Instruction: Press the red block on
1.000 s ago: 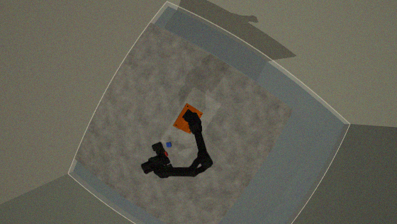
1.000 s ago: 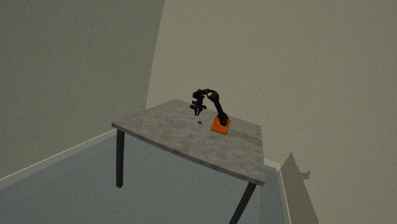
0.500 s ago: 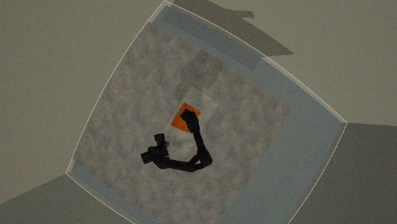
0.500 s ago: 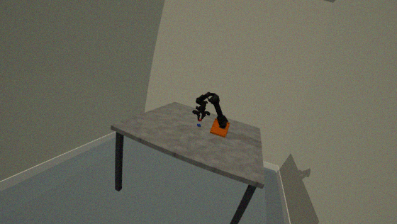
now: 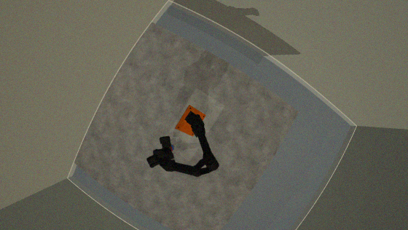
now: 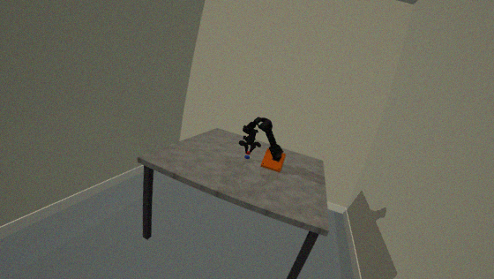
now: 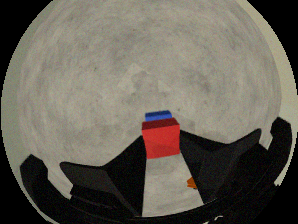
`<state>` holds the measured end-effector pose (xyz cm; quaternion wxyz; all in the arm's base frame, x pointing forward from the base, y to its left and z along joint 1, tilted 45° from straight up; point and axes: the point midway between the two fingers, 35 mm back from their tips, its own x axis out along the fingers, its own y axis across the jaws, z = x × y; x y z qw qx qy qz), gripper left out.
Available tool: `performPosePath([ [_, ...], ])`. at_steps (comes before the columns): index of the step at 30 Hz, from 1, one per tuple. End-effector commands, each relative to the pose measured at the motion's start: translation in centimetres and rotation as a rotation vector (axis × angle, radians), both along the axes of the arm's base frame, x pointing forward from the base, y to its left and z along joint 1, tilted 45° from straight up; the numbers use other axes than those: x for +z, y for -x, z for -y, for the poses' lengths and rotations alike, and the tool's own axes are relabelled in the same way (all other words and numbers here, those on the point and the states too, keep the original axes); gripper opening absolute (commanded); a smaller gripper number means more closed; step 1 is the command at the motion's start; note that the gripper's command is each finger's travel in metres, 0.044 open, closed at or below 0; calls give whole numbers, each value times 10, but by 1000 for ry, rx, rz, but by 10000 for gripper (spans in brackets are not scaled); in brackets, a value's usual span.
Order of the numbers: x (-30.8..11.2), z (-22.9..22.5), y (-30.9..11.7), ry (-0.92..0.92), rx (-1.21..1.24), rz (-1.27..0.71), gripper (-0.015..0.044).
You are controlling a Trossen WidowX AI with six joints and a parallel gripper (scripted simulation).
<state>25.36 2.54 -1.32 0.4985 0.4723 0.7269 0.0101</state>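
The red block (image 7: 161, 140) (image 6: 248, 153) is held between the fingertips of my gripper (image 7: 162, 142) (image 6: 249, 152), which is shut on it. The blue block (image 7: 158, 116) (image 6: 247, 157) is on the table, just beyond and partly behind the red block in the wrist view. In the exterior view the red block shows right above the blue block; whether they touch is too small to tell. In the top view the arm hides both.
The orange base plate (image 5: 183, 127) (image 6: 270, 165) carries the arm's base on the grey table (image 5: 138, 91) (image 6: 198, 168). A small piece of orange (image 7: 192, 183) shows between the fingers in the wrist view. The arm arches from the plate to above the blocks.
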Motion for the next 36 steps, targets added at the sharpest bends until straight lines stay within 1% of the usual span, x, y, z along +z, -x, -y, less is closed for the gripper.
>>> performPosePath([
  [1, -6, -6, 3, -7, -2, -12, 0],
  [6, -12, -11, 4, -8, -2, -12, 0],
  [36, -14, -14, 4, -7, -2, -12, 0],
])
